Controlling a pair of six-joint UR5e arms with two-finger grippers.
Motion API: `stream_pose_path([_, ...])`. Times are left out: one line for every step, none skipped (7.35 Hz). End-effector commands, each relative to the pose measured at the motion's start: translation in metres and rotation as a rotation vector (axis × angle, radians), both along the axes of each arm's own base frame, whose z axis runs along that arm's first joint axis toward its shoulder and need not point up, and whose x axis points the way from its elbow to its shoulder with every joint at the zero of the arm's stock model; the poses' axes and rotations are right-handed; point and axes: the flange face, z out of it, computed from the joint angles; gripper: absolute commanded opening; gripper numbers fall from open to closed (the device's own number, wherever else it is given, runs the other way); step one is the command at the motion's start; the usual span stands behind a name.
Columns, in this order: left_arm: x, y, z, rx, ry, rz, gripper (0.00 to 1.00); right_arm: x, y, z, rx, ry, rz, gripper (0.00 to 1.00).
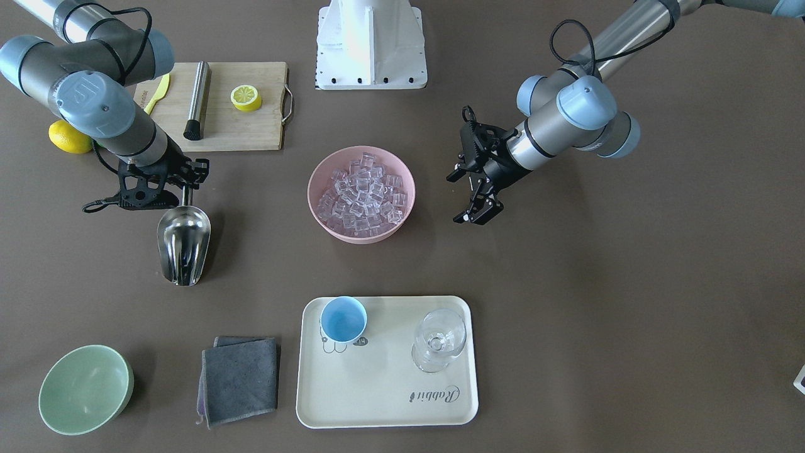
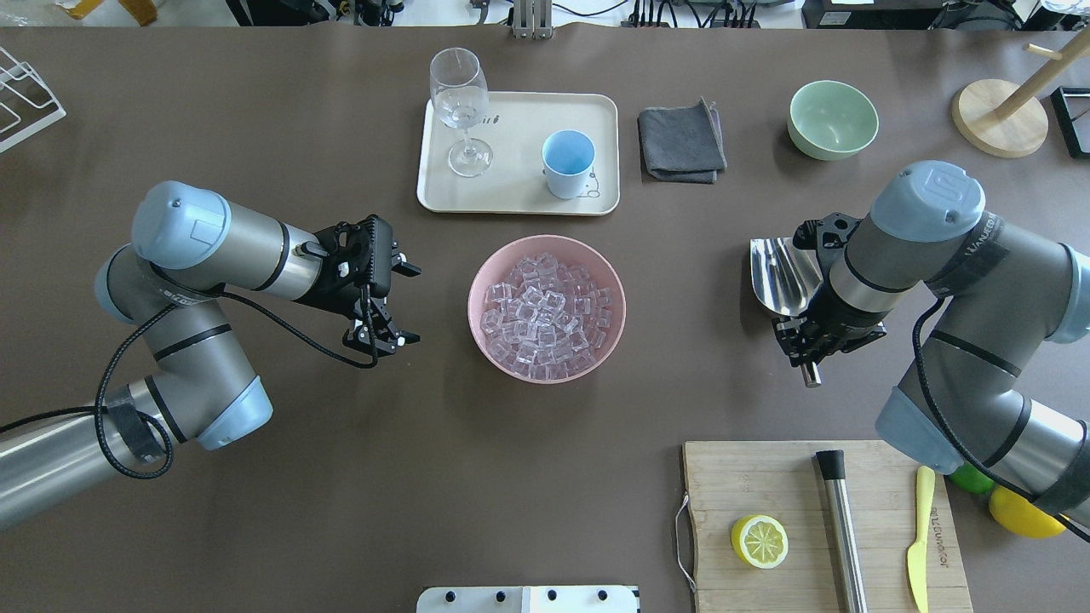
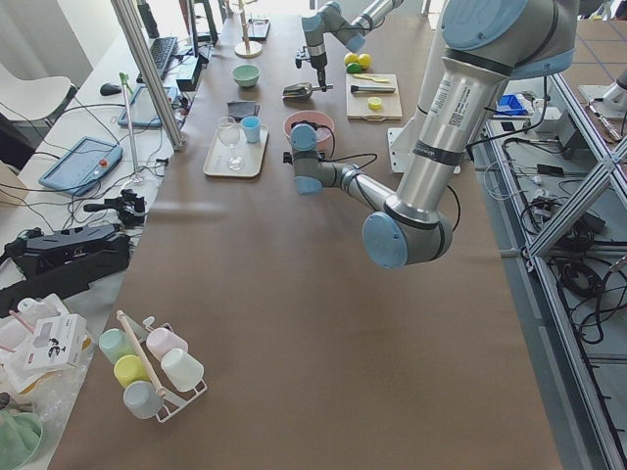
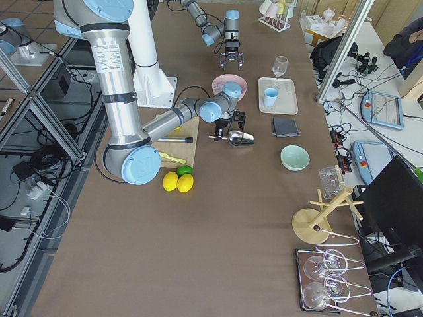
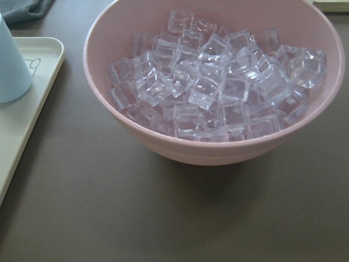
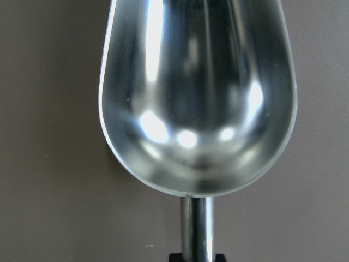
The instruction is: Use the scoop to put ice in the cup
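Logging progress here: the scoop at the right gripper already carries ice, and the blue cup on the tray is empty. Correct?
No, the scoop is empty; the right wrist view shows its trough bare. The ice all lies in the pink bowl. The cup on the tray is empty, as you say.

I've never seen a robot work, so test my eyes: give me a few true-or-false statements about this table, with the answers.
1. The scoop is empty. True.
2. The cup already holds ice. False: it is empty; the ice lies in the pink bowl.
3. The left gripper holds the scoop. False: it is open and empty; the right gripper grips the scoop's handle.
4. The cup stands on the tray beside a glass. True.
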Motion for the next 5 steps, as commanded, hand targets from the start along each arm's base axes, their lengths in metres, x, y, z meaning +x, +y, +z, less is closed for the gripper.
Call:
stream_pose_path([0.031, 0.006, -0.011, 0.028, 0.017, -0.02, 0.98, 0.011, 0.009, -0.023, 0.04, -0.036, -0.006, 0.0])
stream_pose_path([0.032, 0.006, -0.011, 0.029, 0.018, -0.02, 0.98, 0.032, 0.009, -0.033, 0.108, -0.057, -0.032, 0.0])
stream_pose_path([0.031, 0.006, -0.01, 0.028, 0.017, -0.02, 0.98, 0.056, -0.01, -0.033, 0.208, -0.064, -0.081, 0.0])
stream_pose_path([0.032, 0.007, -0.01, 0.029, 0.017, -0.017, 0.98, 0.084, -0.03, -0.034, 0.327, -0.055, -0.152, 0.0])
stream_pose_path([0.033, 0.008, -0.01, 0.03, 0.018, -0.015, 0.98, 0.112, -0.049, -0.036, 0.461, -0.023, -0.238, 0.0])
